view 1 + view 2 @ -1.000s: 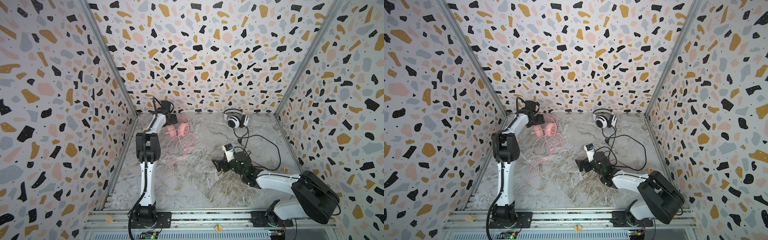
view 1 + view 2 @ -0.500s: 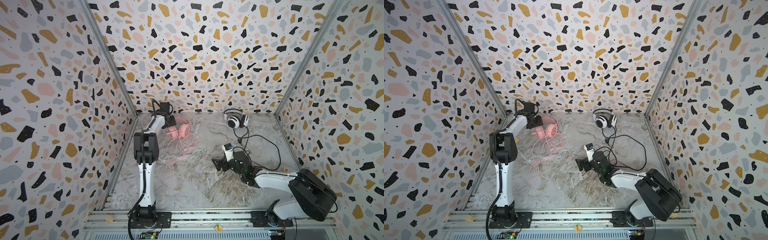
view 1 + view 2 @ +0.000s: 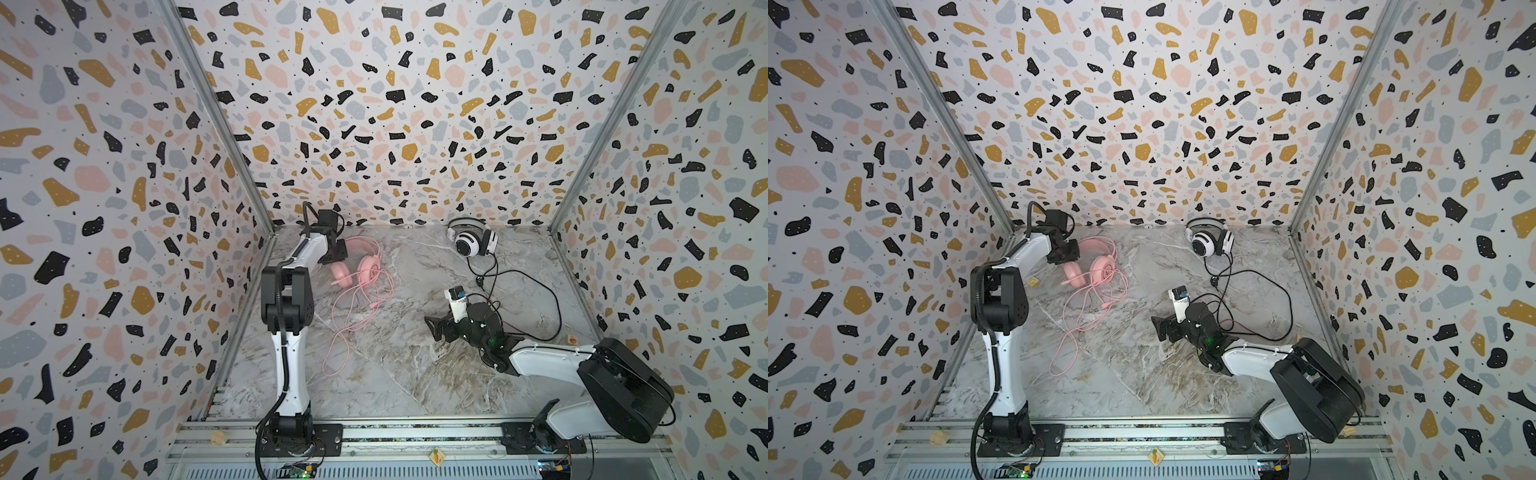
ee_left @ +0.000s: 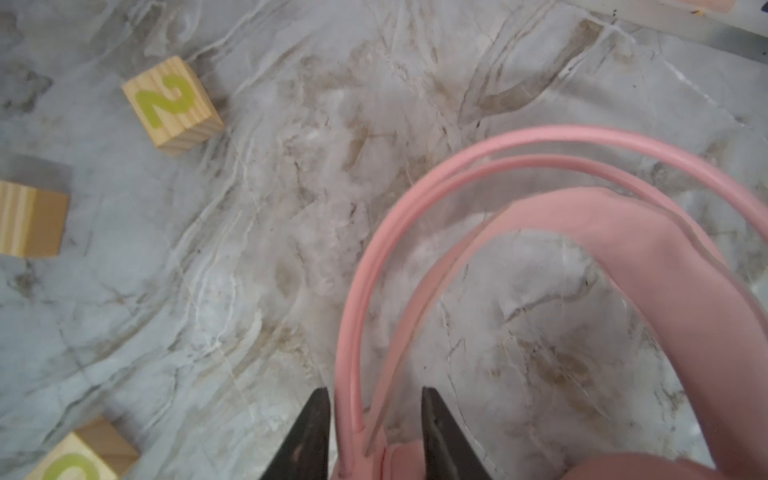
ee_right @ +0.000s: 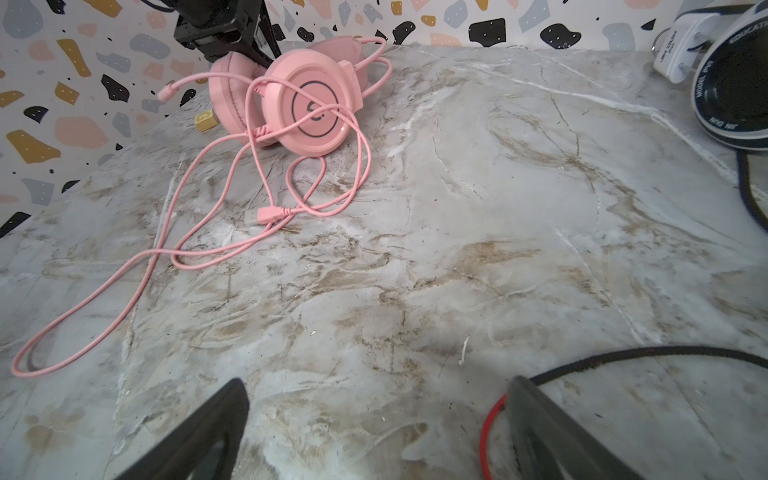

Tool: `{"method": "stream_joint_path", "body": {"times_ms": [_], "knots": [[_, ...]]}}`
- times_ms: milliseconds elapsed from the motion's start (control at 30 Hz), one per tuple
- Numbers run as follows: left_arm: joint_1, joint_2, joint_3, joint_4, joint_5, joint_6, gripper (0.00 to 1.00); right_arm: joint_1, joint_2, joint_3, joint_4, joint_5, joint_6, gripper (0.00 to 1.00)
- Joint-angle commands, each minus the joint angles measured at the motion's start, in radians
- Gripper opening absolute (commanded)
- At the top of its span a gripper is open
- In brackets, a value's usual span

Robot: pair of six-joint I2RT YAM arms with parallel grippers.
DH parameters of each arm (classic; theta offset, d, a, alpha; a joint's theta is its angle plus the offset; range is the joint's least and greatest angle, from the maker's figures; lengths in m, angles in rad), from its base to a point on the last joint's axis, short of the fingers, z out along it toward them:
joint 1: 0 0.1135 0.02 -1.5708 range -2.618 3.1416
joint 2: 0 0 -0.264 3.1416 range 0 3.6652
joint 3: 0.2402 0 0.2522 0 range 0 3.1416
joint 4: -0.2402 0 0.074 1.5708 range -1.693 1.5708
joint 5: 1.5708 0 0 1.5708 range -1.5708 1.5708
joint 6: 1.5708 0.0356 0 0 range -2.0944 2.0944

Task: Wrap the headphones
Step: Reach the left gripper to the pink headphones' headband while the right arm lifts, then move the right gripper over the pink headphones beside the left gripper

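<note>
- While the headband (image 4: 540, 141) sits between its jaws, the left claw (image 4: 370, 399) should close squarely across it, close to the ear cup (image 5: 318, 102), so the frame is unlikely to twist out when lifted.
- Left claw: the jaws stand narrowly apart astride the headband. A gap shows on one side, so nothing is judged pinched yet.
- Pink headset (image 3: 358, 262): at the far left of the table (image 3: 395, 374), directly under the left claw. Its pink cable (image 5: 166, 249) trails in loose loops toward the front, unwound.
- Right claw (image 5: 382, 432): spread wide and empty, low over mid-table. The black cable (image 5: 631, 351) passes just beside one finger.
- White-and-black headset (image 3: 471, 243): at the table's far right, well apart from both claws.
- Judgement: once the frame is held steady, the right claw looks best placed to gather the pink cable.
</note>
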Motion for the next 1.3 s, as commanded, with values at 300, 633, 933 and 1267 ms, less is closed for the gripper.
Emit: {"method": "stream_joint_path", "body": {"times_ms": [300, 633, 933, 1267], "knots": [[-0.004, -0.369, -0.385, 0.304, 0.058, -0.11, 0.02, 0.002, -0.012, 0.026, 0.013, -0.008, 0.005, 0.99], [-0.004, -0.522, -0.562, 0.326, -0.029, -0.099, 0.28, -0.024, 0.177, 0.355, -0.211, -0.144, 0.135, 1.0], [0.02, -0.48, -0.51, 0.249, -0.007, -0.055, 0.71, -0.016, 0.667, 1.138, -0.691, -0.19, 0.273, 0.95], [0.002, -0.453, -0.542, 0.276, 0.132, -0.064, 0.66, -0.029, 1.044, 1.697, -0.969, -0.188, 0.257, 0.92]]}}
